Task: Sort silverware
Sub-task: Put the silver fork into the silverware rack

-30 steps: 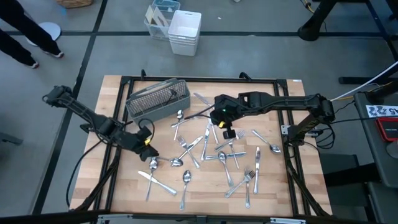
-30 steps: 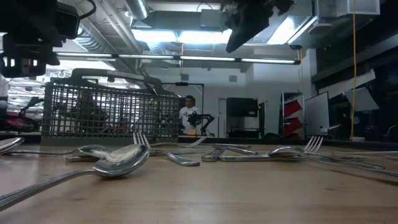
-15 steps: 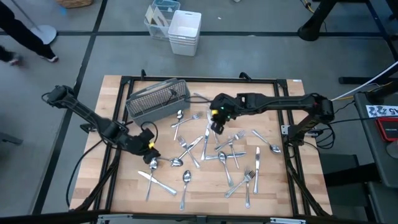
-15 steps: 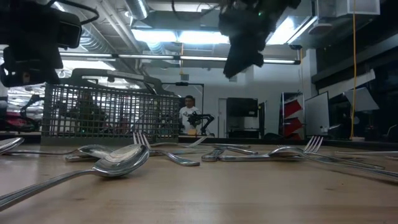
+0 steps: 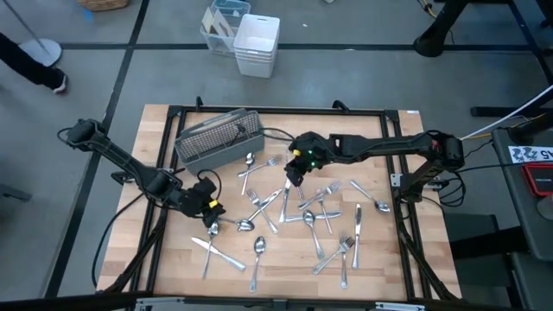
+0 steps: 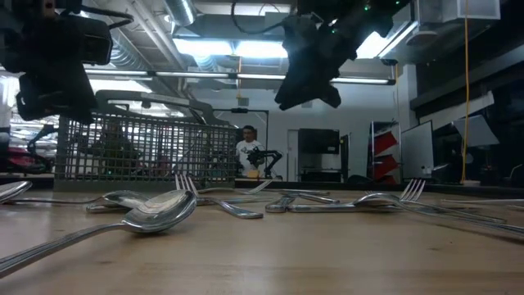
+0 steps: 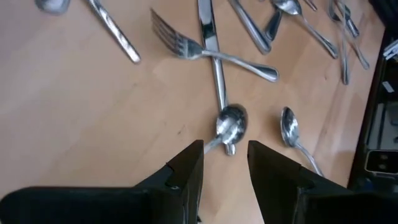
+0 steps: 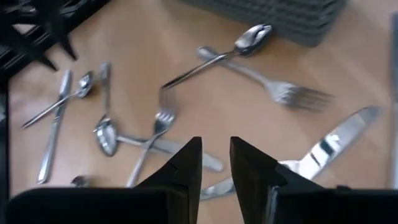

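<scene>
**Right arm lowered over the scattered cutlery**

Since a second ago the right gripper point(image 5: 292, 173) has been lowered a little over a spot just right of the caddy's near corner. Its arm is seen stretched nearly level across the table from the right edge, the wrist bent down so that the fingers point(image 8: 186, 163) point at the wood. They are parted by a narrow gap and nothing is held between them. Beneath them a crossed spoon and fork point(image 8: 293, 94) and a knife point(image 8: 336, 140) can be made out.

The left gripper point(image 5: 210, 211) has been shifted only a little, toward the near right. Its arm is reached in from the far left corner, elbow low, and the gripper hangs over a spoon point(image 7: 230, 124) near the left edge of the spread. Its fingers point(image 7: 186, 168) are held apart and empty.

The silverware point(image 5: 313, 218) is left strewn over the middle and near part of the table point(image 5: 380, 268). The wire-mesh caddy point(image 5: 216, 138) is set at the far left, and from the low view both grippers are seen hanging clear above the tabletop.
</scene>
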